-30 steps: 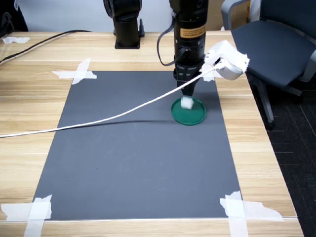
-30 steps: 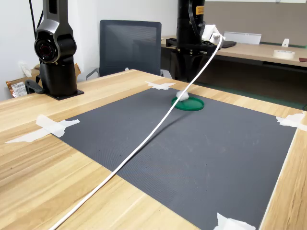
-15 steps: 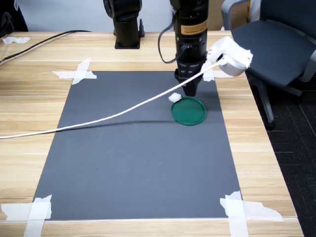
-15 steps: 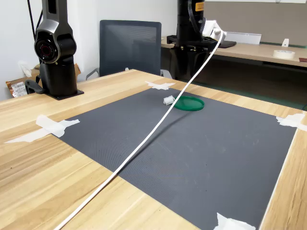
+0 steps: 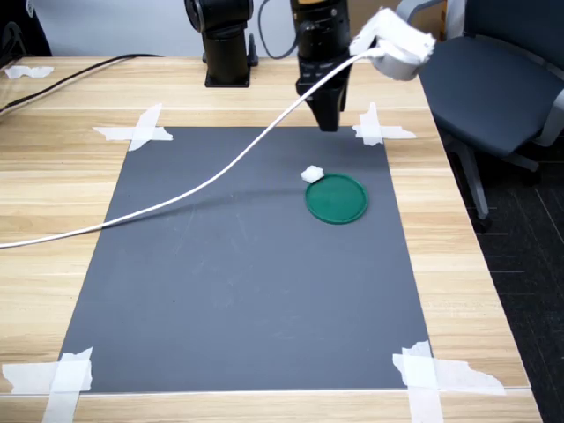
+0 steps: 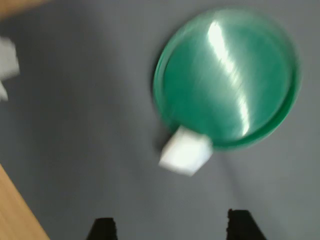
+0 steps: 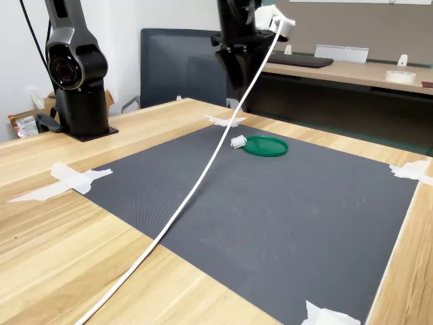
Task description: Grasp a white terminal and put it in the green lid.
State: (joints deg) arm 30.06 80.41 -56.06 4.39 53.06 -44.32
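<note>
The white terminal [image 5: 312, 174] lies on the dark mat just outside the green lid [image 5: 337, 198], at the lid's far-left edge in the first exterior view. In the wrist view the terminal [image 6: 185, 151] sits against the rim of the lid [image 6: 225, 80], which is empty. In the second exterior view the terminal [image 7: 238, 141] is on the left of the lid [image 7: 266, 146]. My gripper [image 5: 328, 119] hangs well above the mat, behind both. Its fingertips [image 6: 102, 227] stand wide apart with nothing between them, so the gripper [image 6: 170, 227] is open.
A white cable [image 5: 176, 200] runs from the wrist housing [image 5: 394, 42] across the mat to the first exterior view's left. My black arm base [image 5: 227, 44] stands at the table's back. White tape strips [image 5: 141, 129] hold the mat's corners. An office chair [image 5: 493, 79] is off the table.
One second ago the terminal was at my fingertips over the lid. It then landed on the mat beside the lid. My gripper has since risen and drawn back.
</note>
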